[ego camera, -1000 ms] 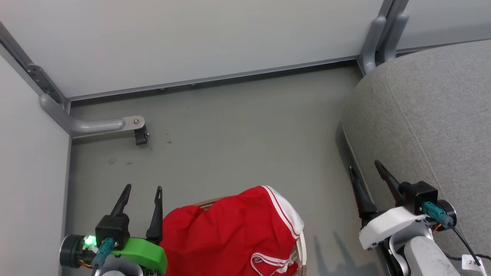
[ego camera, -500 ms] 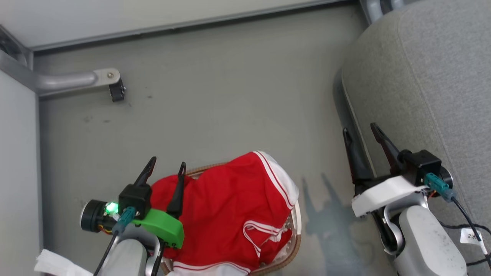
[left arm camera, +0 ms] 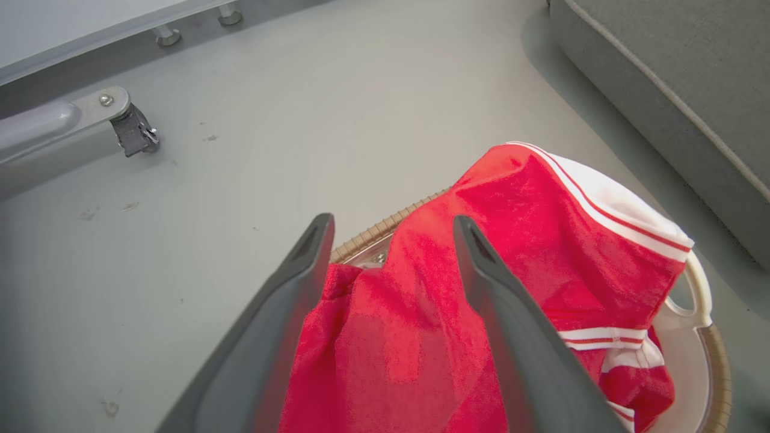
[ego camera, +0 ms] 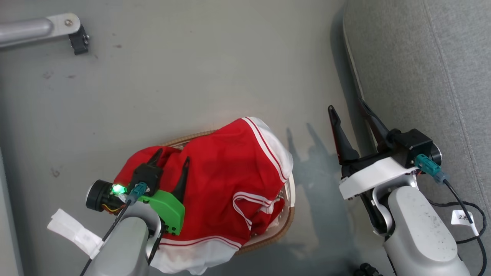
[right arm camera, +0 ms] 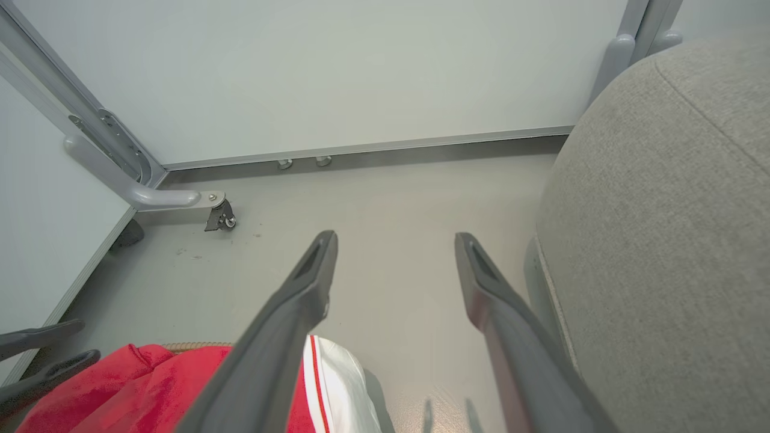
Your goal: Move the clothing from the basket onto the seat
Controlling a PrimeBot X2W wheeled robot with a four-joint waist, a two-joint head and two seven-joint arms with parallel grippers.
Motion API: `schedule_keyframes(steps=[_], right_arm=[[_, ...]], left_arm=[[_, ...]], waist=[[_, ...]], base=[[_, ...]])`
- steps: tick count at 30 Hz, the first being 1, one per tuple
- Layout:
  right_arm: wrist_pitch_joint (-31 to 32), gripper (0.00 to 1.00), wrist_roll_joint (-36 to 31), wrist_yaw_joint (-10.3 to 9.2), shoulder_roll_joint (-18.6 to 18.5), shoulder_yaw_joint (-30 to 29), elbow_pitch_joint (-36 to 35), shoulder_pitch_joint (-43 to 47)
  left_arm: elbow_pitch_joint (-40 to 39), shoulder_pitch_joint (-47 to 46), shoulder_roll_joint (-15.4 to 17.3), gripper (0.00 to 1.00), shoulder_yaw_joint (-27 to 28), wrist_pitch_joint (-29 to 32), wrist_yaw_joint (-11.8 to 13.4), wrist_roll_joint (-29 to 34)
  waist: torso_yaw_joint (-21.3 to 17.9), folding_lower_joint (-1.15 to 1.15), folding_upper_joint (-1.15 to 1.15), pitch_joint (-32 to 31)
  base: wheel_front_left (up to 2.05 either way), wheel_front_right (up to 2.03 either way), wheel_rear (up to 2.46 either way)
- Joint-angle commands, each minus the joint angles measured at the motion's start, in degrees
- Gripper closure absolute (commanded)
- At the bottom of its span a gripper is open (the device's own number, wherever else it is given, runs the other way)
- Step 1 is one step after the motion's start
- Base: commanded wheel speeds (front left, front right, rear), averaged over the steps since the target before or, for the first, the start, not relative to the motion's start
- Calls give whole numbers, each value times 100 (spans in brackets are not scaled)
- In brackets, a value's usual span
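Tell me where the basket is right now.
In the head view the basket sits on the floor at lower centre, heaped with the red clothing, with the left gripper above its left end and the grey seat to its right.

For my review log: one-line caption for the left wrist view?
Open left gripper poised over red clothing heaped in the basket, seat beyond.

The light is bright, even and soft, coming from above. The right gripper (ego camera: 346, 105) throws a pale double shadow on the floor (ego camera: 184, 76) to its left, and a darker band lies along the seat (ego camera: 422, 57) edge. The floor has a faint sheen. In the wrist views the fingers (left arm camera: 283, 325) swell broad and soft close to the lens, and the red clothing (left arm camera: 421, 288) shows blocky patches.
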Motion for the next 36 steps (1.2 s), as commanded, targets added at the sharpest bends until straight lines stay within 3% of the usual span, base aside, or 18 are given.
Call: schedule_keyframes(steps=[1, 15, 27, 36], right_arm=[[-13, 0, 44, -2, -1, 39, -11, -77], [-13, 0, 172, -2, -2, 337, -104, -325], [-13, 0, 269, -2, -1, 505, -138, -478], [-13, 0, 265, -2, -1, 567, -183, -572]], left_arm=[[164, -178, 58, 0, -69, -4, -12, -39], [2459, -1332, -52, 0, -952, 29, -7, -479], [2714, -1685, -203, 0, -1870, 198, -7, -1166], [2651, -1913, -68, 0, -2710, 314, -7, -1596]], waist=[[-163, -1, 0, 341], [-389, -1, 0, 981], [-508, -1, 0, 1471], [-543, -1, 0, 1773]], base=[[0, 0, 0], [0, 0, 0], [0, 0, 0], [0, 0, 0]])
